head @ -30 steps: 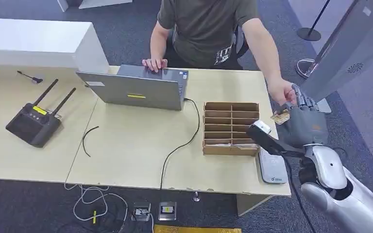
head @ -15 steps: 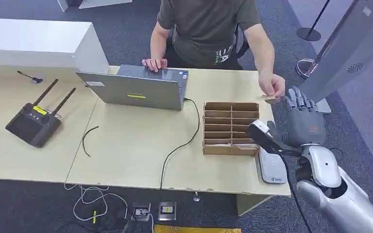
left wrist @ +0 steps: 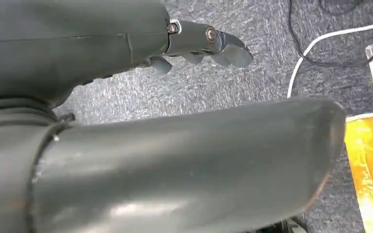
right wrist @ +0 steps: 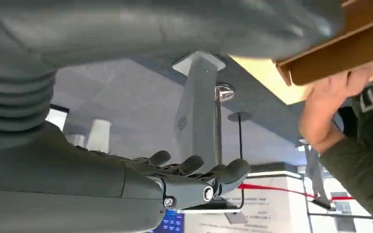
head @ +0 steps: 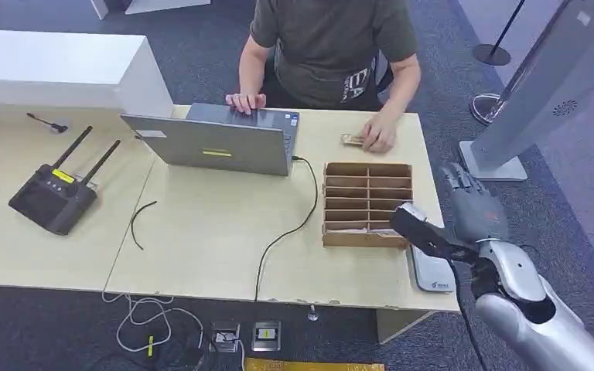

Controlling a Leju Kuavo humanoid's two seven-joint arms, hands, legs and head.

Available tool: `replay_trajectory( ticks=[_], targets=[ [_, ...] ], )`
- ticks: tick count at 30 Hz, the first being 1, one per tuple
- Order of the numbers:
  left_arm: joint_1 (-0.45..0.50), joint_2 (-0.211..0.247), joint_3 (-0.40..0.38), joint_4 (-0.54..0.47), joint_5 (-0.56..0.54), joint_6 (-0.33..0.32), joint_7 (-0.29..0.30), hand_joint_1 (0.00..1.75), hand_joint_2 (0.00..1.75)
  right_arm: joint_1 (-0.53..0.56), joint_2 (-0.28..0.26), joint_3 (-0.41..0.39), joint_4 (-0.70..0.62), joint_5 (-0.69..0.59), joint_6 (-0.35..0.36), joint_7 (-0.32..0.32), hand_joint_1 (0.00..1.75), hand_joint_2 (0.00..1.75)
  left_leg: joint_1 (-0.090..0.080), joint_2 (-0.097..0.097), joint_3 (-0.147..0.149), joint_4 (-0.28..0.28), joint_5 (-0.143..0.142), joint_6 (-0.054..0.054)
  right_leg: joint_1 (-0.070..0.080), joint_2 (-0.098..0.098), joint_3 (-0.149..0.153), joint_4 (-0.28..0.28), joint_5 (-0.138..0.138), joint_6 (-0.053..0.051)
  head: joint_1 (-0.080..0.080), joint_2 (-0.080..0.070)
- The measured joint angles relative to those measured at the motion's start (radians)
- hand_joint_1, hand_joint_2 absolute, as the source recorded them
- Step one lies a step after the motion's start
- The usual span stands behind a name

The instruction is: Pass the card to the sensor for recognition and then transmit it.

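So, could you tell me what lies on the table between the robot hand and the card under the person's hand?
In the head view, the brown cardboard divider tray sits between the right robot hand and the small card.

dark blue-grey carpet (head: 201,54) under a pale wooden table (head: 201,247), white counter (head: 54,69) behind

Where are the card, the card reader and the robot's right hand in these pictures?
card (head: 350,139), head view, on its bare end beside the person's hand.
card reader (head: 433,272), head view, on its flat white top at the table's edge.
right hand (head: 476,207), head view, on the back of the hand.
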Motion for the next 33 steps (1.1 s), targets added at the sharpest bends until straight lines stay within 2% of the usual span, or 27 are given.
replay_trajectory(
  ticks=[6,13,19,23,33],
  targets=[
    [0.001,0.001,0.005,0.002,0.0,0.016,0.0,0.0,0.0,-0.002,-0.006,0.013,-0.029,0.014,0.053,0.01,0.0,1.75,0.0,0.0,0.0,0.0,0.0,0.0,0.0,0.0,0.0,0.0,0.0,0.0,0.0,0.0],
    [0.003,0.001,0.013,0.004,0.0,0.023,-0.005,0.0,0.0,-0.008,-0.011,0.043,-0.03,0.046,0.07,0.019,0.0,1.75,0.0,0.0,0.0,0.0,0.0,0.0,0.0,0.0,0.0,0.0,0.0,0.0,0.0,0.0],
    [0.007,-0.003,0.033,0.006,-0.008,0.034,-0.007,0.0,0.0,-0.026,-0.017,0.102,-0.027,0.178,0.09,0.046,0.0,1.75,0.0,0.0,0.0,0.0,0.0,0.0,0.0,0.0,0.0,0.0,0.0,0.0,0.0,0.0],
    [0.011,-0.004,0.035,0.006,-0.013,0.041,-0.007,0.0,0.0,-0.026,-0.016,0.136,-0.021,0.203,0.071,0.053,0.0,1.75,0.0,0.0,-0.001,0.0,0.0,0.0,0.0,0.0,0.0,0.0,0.0,0.0,0.0,0.0],
    [0.017,-0.004,0.058,0.007,-0.013,0.04,-0.008,0.0,0.0,-0.019,-0.006,0.184,0.026,0.201,-0.033,0.026,0.0,1.75,0.0,0.0,0.0,0.0,0.0,0.0,0.0,0.0,0.0,0.0,0.0,0.0,0.0,0.0]
  ],
)
